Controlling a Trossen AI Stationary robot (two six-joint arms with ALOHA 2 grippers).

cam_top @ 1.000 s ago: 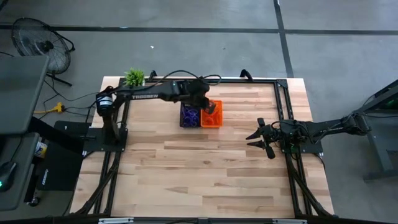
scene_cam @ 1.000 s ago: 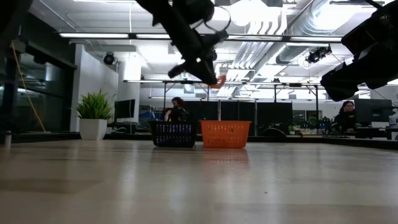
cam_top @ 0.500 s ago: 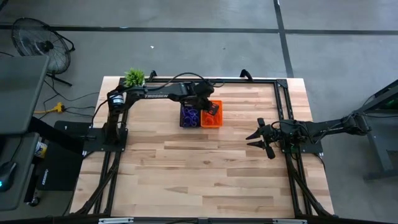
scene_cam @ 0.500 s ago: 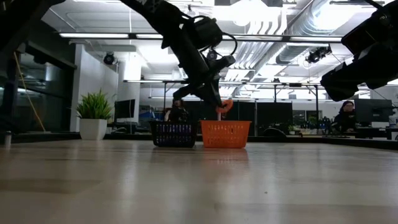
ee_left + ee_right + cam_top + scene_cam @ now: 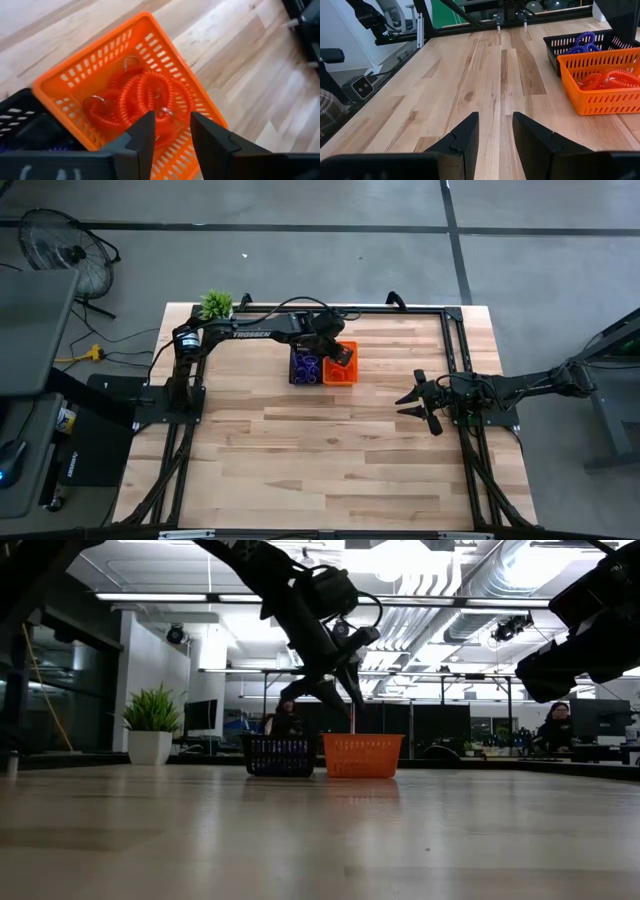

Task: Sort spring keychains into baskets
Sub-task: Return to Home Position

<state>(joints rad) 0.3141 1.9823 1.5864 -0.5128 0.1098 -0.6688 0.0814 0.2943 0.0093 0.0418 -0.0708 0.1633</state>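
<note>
My left gripper [image 5: 338, 352] hangs open just above the orange basket [image 5: 349, 376], holding nothing; the left wrist view looks down past its fingers [image 5: 171, 120] into the basket. Several orange-red spring keychains [image 5: 145, 95] lie heaped on the floor of the orange basket [image 5: 90, 55]. The black basket [image 5: 296, 376] stands against its left side, with purple keychains [image 5: 582, 42] inside. Both baskets [image 5: 362, 755] rest on the table near its far edge. My right gripper [image 5: 412, 402] waits open at the table's right side, above the wood.
A small green potted plant [image 5: 215, 304] stands at the table's far left corner. Black frame rails [image 5: 455, 360] run along the table's far, left and right sides. Bare wood [image 5: 320, 460] stretches from the baskets to the near edge. A person [image 5: 556, 725] sits in the room behind.
My left gripper came down toward the orange basket carrying an orange-red keychain that hung from its fingertips. It then opened and let go; the keychain no longer shows at the fingers, having dropped into the orange basket.
</note>
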